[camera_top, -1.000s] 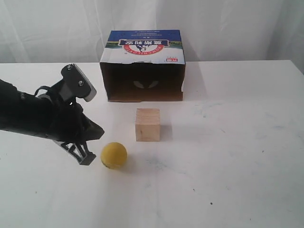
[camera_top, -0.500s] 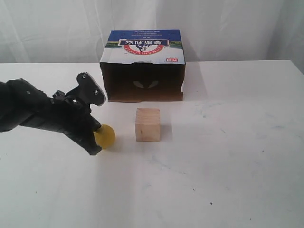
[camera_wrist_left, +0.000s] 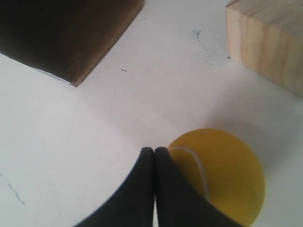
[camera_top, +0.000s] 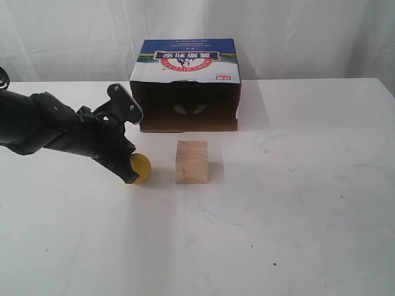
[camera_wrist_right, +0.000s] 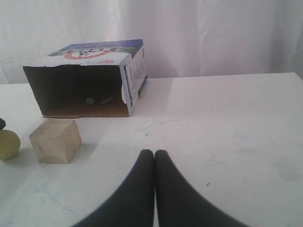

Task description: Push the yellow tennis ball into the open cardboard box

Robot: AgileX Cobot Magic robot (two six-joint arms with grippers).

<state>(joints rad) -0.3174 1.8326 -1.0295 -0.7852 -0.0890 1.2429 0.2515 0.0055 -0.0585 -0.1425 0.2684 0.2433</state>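
Observation:
The yellow tennis ball (camera_top: 141, 168) (camera_wrist_left: 222, 170) (camera_wrist_right: 8, 144) rests on the white table, left of the pale wooden cube (camera_top: 192, 161). My left gripper (camera_top: 131, 175) (camera_wrist_left: 154, 150) is shut with nothing between its fingers, and the side of one finger lies against the ball. The open cardboard box (camera_top: 186, 92) (camera_wrist_right: 85, 80) lies on its side at the back, its dark opening facing the front; one brown corner (camera_wrist_left: 71, 38) shows in the left wrist view. My right gripper (camera_wrist_right: 155, 152) is shut and empty, off to the right and outside the exterior view.
The wooden cube (camera_wrist_left: 267, 40) (camera_wrist_right: 56, 140) stands between the ball and the box's right half. A white curtain hangs behind the table (camera_top: 296, 203). Bare tabletop stretches to the right and front.
My left gripper has swept down and back toward the box, rolling the ball from the front of the table to just left of the cube.

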